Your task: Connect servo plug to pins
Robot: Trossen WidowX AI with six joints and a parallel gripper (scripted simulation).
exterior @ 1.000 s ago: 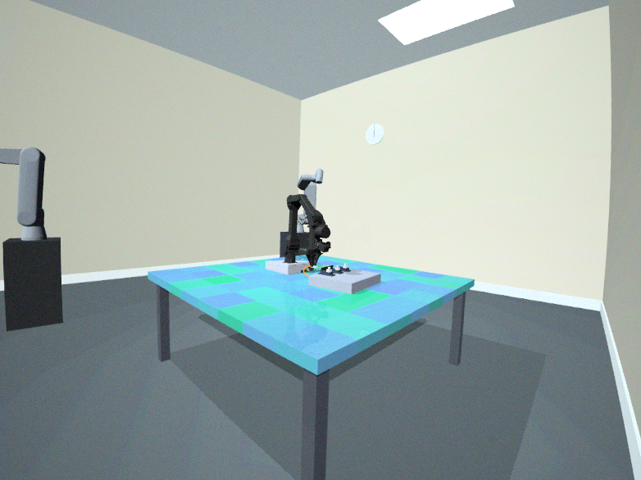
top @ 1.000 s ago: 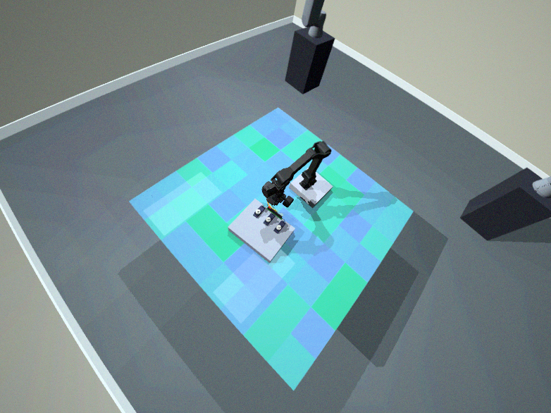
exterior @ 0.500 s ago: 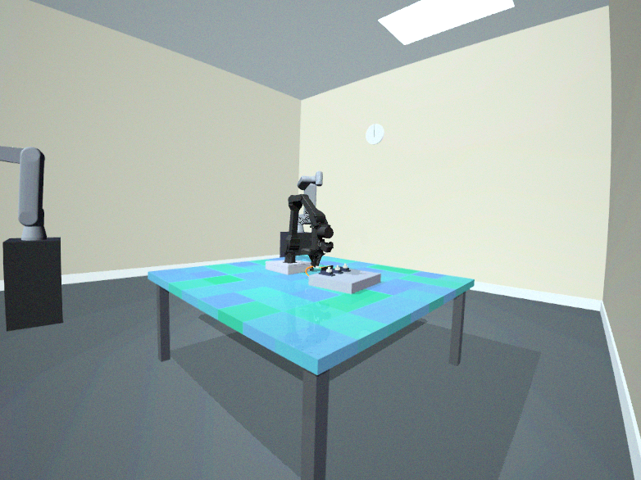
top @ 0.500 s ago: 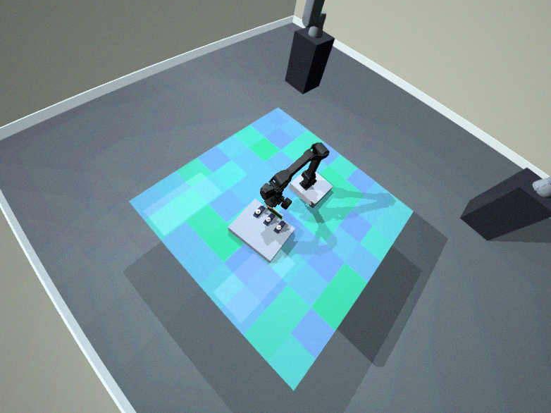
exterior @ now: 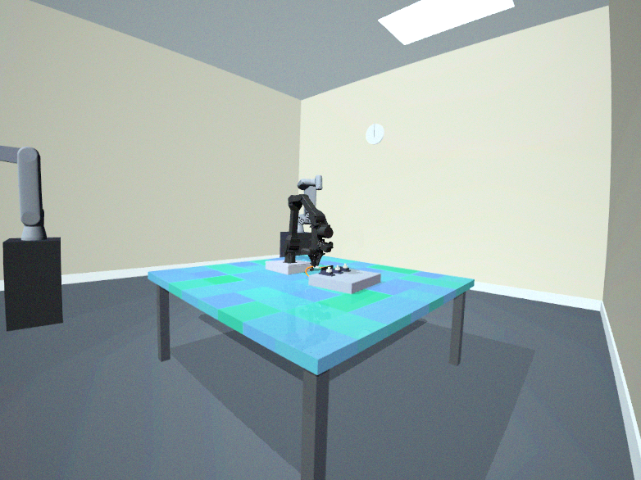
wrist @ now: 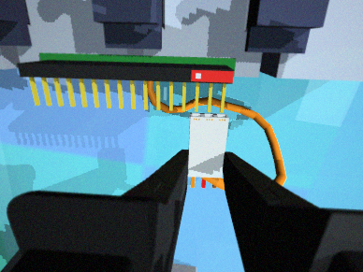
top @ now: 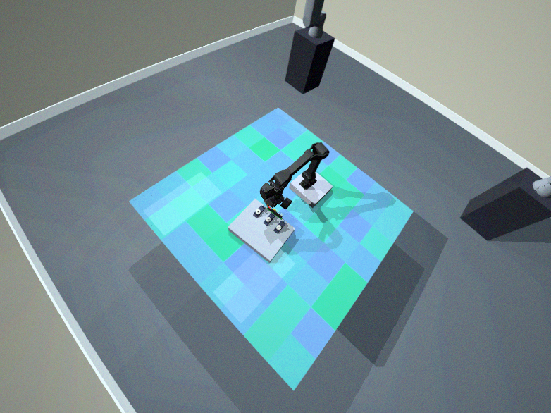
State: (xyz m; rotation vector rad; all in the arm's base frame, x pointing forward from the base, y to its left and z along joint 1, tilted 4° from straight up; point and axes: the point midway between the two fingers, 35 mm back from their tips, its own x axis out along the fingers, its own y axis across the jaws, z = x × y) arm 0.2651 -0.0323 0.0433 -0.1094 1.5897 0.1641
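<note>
In the wrist view my gripper [wrist: 205, 158] is shut on the white flat plug [wrist: 207, 141], one black finger on each side. The plug's holes face the row of yellow pins [wrist: 210, 93]. Its front edge is at the tips of the three pins under the red band [wrist: 217, 77], nearly square to the row; I cannot tell whether they touch. The white dot [wrist: 198, 76] is at the band's left end, and the orange wire leaves the plug's rear end. The pins look straight, with most of their length showing. Heights are hard to judge.
The orange lead [wrist: 277, 149] loops right of the plug and passes below the pins. Three dark servo blocks stand beyond the black strip [wrist: 103, 70], on the pale holder block [top: 261, 243] [exterior: 347, 283]. The arm's pale base [top: 323, 192] stands behind.
</note>
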